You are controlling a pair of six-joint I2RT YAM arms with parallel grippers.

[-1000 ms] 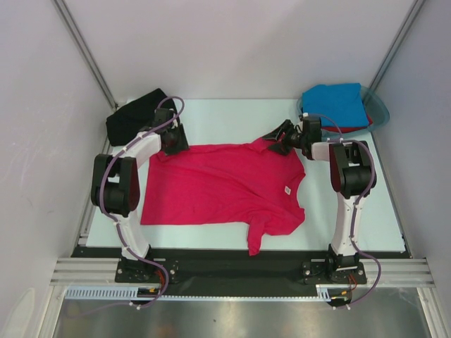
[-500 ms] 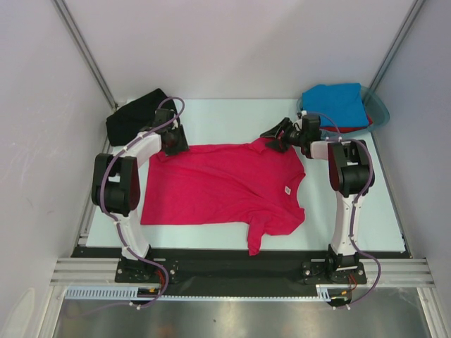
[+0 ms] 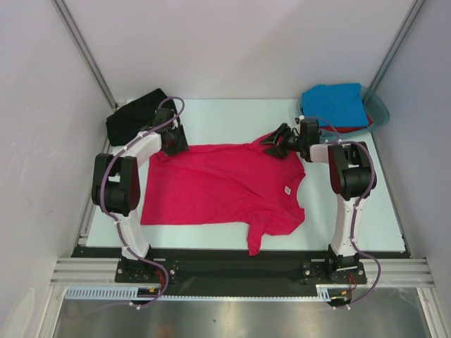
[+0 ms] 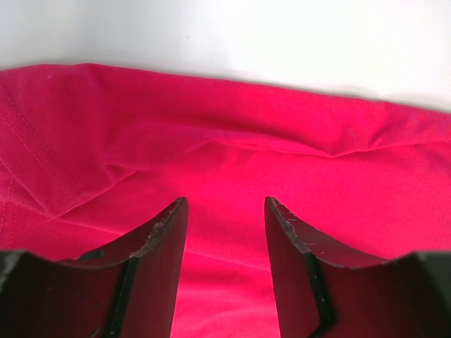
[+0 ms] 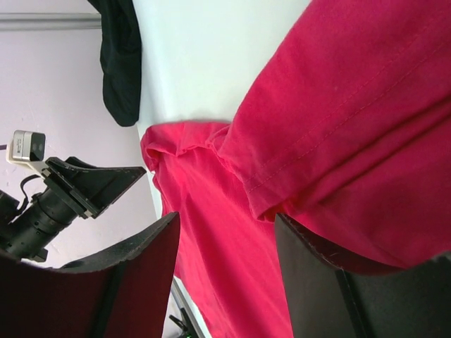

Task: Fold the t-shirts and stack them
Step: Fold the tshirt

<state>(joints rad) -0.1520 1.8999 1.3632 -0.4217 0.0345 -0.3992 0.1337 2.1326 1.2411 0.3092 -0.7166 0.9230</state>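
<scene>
The crimson-pink t-shirt (image 3: 218, 186) is spread nearly flat on the worktop (image 3: 232, 116) between the two arms. Its hem is turned to the left and its collar, marked by the white neck label (image 3: 287, 190), to the right; the near sleeve (image 3: 257, 236) is bunched toward the front edge. The left tool (image 4: 225, 203) is held with its jaws apart just over the far hem corner, and no cloth is pinched between them. The right tool (image 5: 227, 217) is likewise seen with its jaws apart at the far sleeve (image 5: 338, 127), whose stitched edge lies against one finger; nothing is clamped. A black shirt (image 3: 130, 120) is heaped at the far left corner, and a blue shirt (image 3: 335, 101) is piled in the teal tub (image 3: 380, 111) at the far right. The fabric is judged light, limp and easily wrinkled, so it can be expected to sag and drag when lifted. Hold is best taken at the stitched edges, the hem corner and the sleeve or shoulder seam, both at once, so that the far edge can be carried over evenly.
</scene>
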